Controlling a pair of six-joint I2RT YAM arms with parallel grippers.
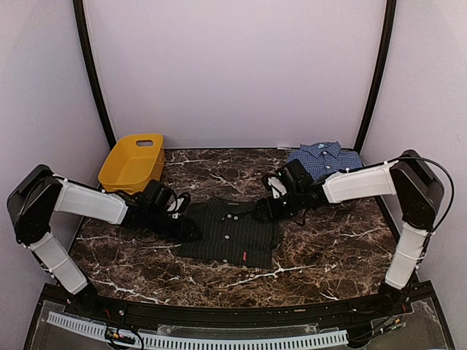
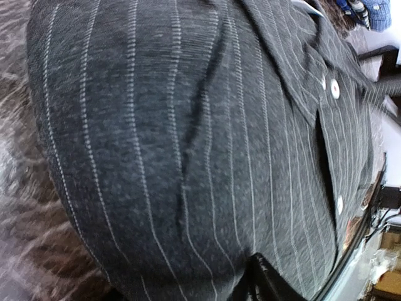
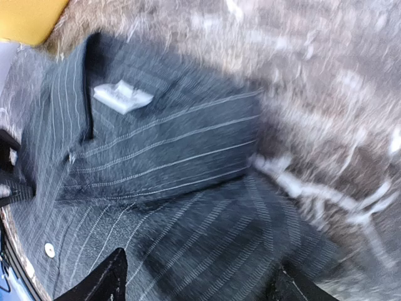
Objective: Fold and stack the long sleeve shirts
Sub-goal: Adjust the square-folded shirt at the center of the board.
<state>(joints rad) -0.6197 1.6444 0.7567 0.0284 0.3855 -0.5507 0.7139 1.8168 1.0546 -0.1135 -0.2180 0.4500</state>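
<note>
black pinstripe shirt [image 1: 230,232] lies flat mid-tabletop [image 1: 328,248], bare marble in front and to its right. My left end effector [image 1: 182,222] is at its left edge, can't tell its grip; right end effector [image 1: 264,208] at its right edge, fingers apart. Count: two shirts, blue checked shirt [image 1: 325,159] back right; one yellow basket [image 1: 131,164] back left

one shirt [image 1: 230,232] lies central, the other shirt [image 1: 325,158] behind right, basket [image 1: 132,162] behind left.
</note>
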